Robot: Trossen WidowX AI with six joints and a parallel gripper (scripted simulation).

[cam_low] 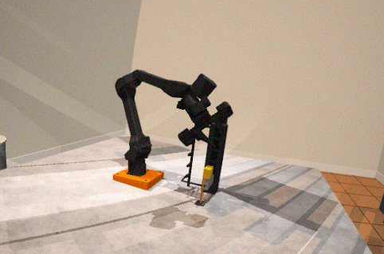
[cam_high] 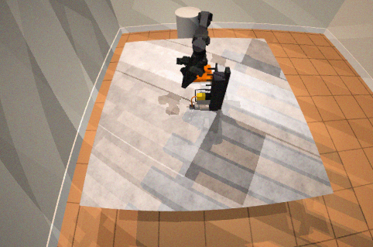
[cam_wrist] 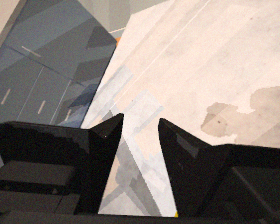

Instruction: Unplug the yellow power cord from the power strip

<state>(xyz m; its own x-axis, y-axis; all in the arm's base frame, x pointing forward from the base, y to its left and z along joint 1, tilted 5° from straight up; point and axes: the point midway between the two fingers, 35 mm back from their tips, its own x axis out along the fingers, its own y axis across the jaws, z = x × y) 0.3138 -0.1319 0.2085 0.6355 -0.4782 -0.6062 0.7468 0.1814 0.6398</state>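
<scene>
One big pale mat point(cam_high: 155, 152) point(cam_low: 99, 212) is holding up the whole setup, folks. The black arm point(cam_high: 199, 42) point(cam_low: 133, 119) is bending over from its orange base point(cam_low: 147, 185). Next size down, the black power strip point(cam_high: 218, 90) point(cam_low: 217, 157) is standing upright. The gripper point(cam_high: 188, 77) point(cam_low: 207, 137) point(cam_wrist: 141, 120) is hanging above the yellow plug, fingers partway open with nothing between them. That yellow plug point(cam_high: 200, 96) point(cam_low: 208, 171) is sitting low at the strip's side, its thin orange cord point(cam_high: 192, 101) point(cam_low: 202, 193) running down.
</scene>
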